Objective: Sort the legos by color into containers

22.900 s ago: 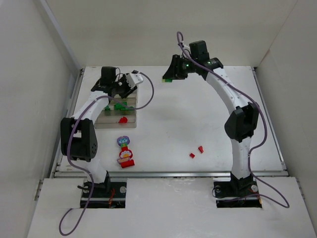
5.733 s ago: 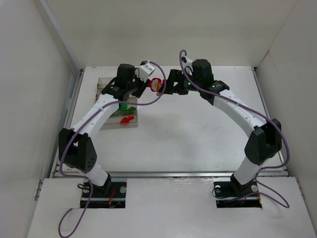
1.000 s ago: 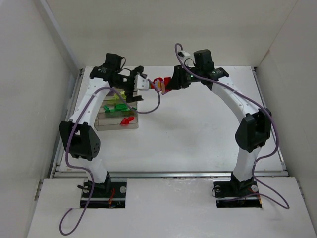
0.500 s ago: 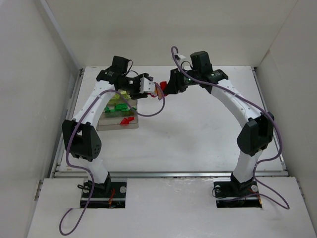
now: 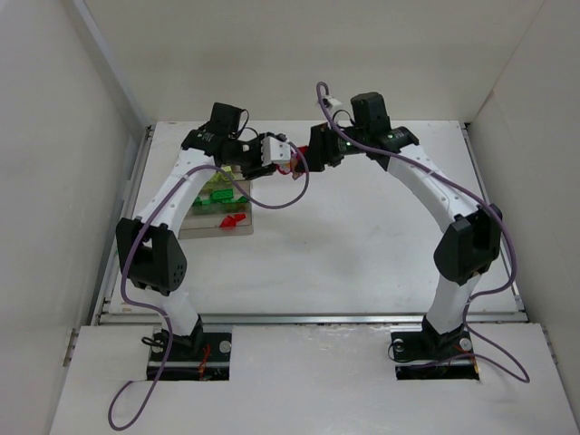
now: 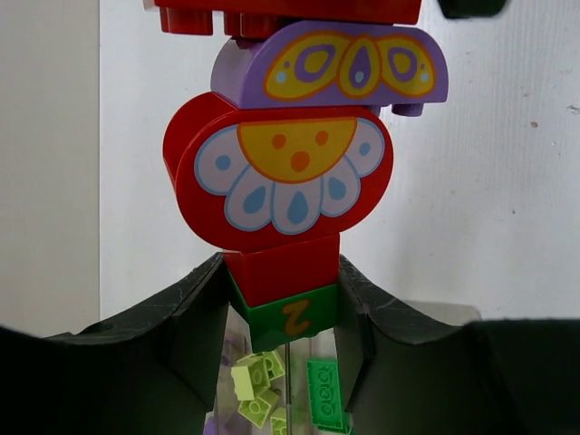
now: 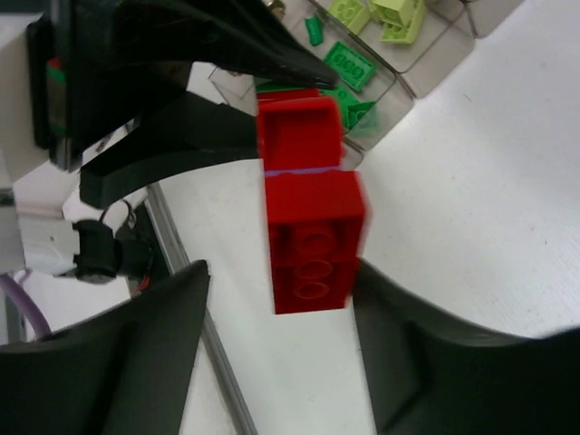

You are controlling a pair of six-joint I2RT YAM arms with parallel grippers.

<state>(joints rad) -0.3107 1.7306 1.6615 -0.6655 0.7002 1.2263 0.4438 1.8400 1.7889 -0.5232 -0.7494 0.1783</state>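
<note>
The flower-topped lego piece (image 6: pixel 288 172) hangs in the air between my two grippers, above the table's back middle (image 5: pixel 290 156). My left gripper (image 6: pixel 283 304) is shut on its lower end, a red block over a green block (image 6: pixel 292 317). My right gripper (image 7: pixel 279 272) stands open around the piece's red end brick (image 7: pixel 311 240); one finger (image 7: pixel 381 299) touches it and the other stands apart. The containers are a clear tray (image 5: pixel 237 228) at the left holding lime legos (image 5: pixel 217 181), green legos (image 5: pixel 217 196) and red legos (image 5: pixel 228 219).
Through the left wrist view, lime bricks (image 6: pixel 254 385) and a green brick (image 6: pixel 324 394) lie in the tray below. White walls close in the table on three sides. A metal rail (image 5: pixel 308 317) runs along the near edge.
My left gripper has moved right to the flower piece and shut on its lower end. My right gripper's jaws have spread apart from the red end brick.
</note>
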